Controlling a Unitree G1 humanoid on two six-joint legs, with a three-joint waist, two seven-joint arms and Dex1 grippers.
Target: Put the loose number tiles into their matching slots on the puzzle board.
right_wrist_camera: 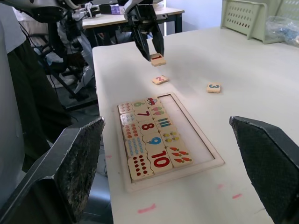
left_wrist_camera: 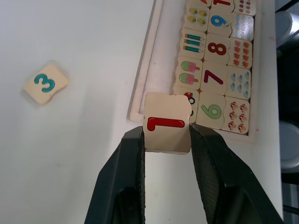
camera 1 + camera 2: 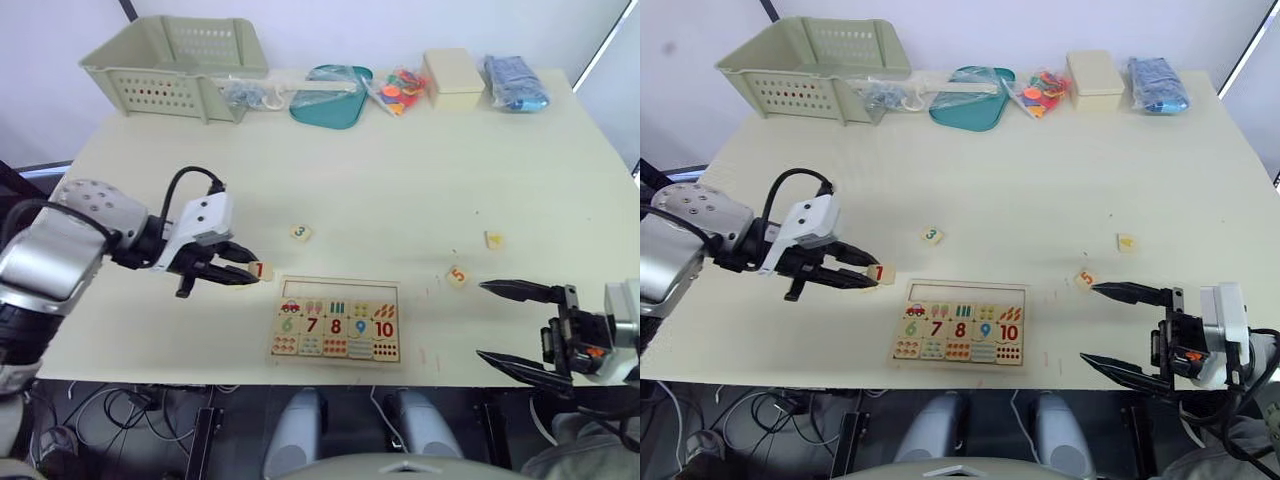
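Note:
The puzzle board (image 3: 335, 345) lies near the table's front edge, and its upper row of slots (image 3: 340, 288) is bare wood. My left gripper (image 3: 250, 272) is shut on the red 1 tile (image 2: 167, 123), held just off the board's left end, near its far corner. A 2 tile (image 1: 160, 80) lies on the table close to that gripper. The green 3 tile (image 3: 300, 233) lies beyond the board. To the board's right are the orange 5 tile (image 3: 457, 276) and, farther back, a tile with a yellow digit (image 3: 494, 239). My right gripper (image 3: 484, 321) hangs open right of the board, with nothing between its fingers.
Along the back of the table stand a green basket (image 3: 170, 65), a teal tray (image 3: 330, 95), coloured pieces in a bag (image 3: 400, 90), a cream box (image 3: 453, 78) and a blue bag (image 3: 515, 82). The board sits close to the table's front edge (image 3: 330, 383).

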